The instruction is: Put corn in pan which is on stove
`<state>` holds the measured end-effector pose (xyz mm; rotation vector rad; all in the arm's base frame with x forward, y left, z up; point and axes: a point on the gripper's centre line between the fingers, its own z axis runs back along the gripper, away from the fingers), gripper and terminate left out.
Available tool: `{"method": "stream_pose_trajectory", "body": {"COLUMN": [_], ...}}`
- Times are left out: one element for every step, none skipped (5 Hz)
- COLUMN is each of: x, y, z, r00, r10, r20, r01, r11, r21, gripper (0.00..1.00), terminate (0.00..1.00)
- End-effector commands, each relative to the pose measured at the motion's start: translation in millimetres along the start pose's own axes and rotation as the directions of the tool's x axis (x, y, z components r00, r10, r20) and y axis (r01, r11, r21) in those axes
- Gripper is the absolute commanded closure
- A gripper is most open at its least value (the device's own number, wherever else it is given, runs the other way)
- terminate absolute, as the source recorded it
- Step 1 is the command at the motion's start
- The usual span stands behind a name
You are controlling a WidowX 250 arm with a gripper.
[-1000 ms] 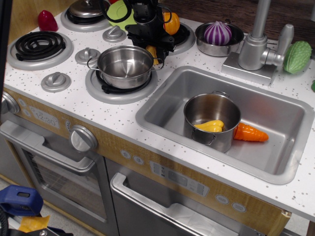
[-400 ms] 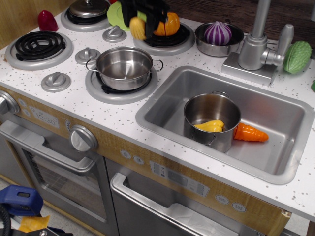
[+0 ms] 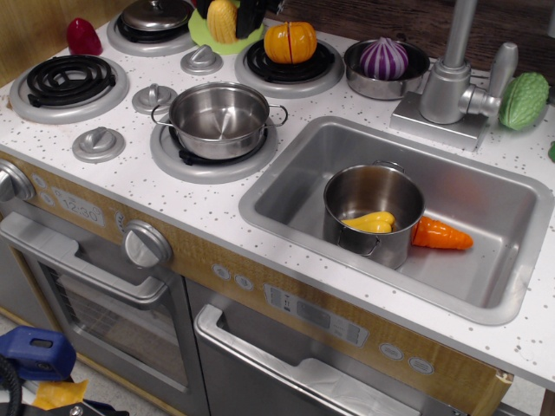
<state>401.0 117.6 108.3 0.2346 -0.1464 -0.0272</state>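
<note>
At top edge of view | my gripper (image 3: 236, 10) pinches ribbed yellow corn (image 3: 222, 21), lifted above the stove (image 3: 130, 130) | shiny steel pan (image 3: 218, 118) on front burner, empty | taller steel pot (image 3: 373, 212) in sink (image 3: 486, 286) holds smooth yellow toy (image 3: 368, 222)

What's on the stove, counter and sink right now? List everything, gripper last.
corn: 1, yellow, lifted at the top edge in the gripper
pan: 1, steel, empty, front burner
stove: 1, white speckled, left half
lidded pot: 1, steel, back left burner
orange toy: 1, orange, back right burner
green plate: 1, behind the corn
red toy: 1, far left
bowl: 1, steel, holds a purple onion
tall pot: 1, steel, in sink, holds a yellow toy
carrot: 1, orange, sink floor
faucet: 1, silver
green vegetable: 1, far right
gripper: 1, black, mostly out of frame
</note>
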Motion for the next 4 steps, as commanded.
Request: {"method": "stream_pose_trajectory", "body": {"x": [-11, -11, -11, -11], "y": [12, 16, 16, 16], "z": [1, -15, -15, -15], "r00": [0.992, 0.987, 0.987, 0.987], "r10": [0.027, 0.027, 0.027, 0.027], "r20": [0.124, 0.159, 0.159, 0.159], "r01": [-0.023, -0.018, -0.018, -0.018], "r11": [0.999, 0.998, 0.998, 0.998], "r21": [-0.030, -0.055, -0.055, -0.055], "gripper": [0.00, 0.00, 0.00, 0.00], "terminate": [0.00, 0.00, 0.00, 1.00]}}
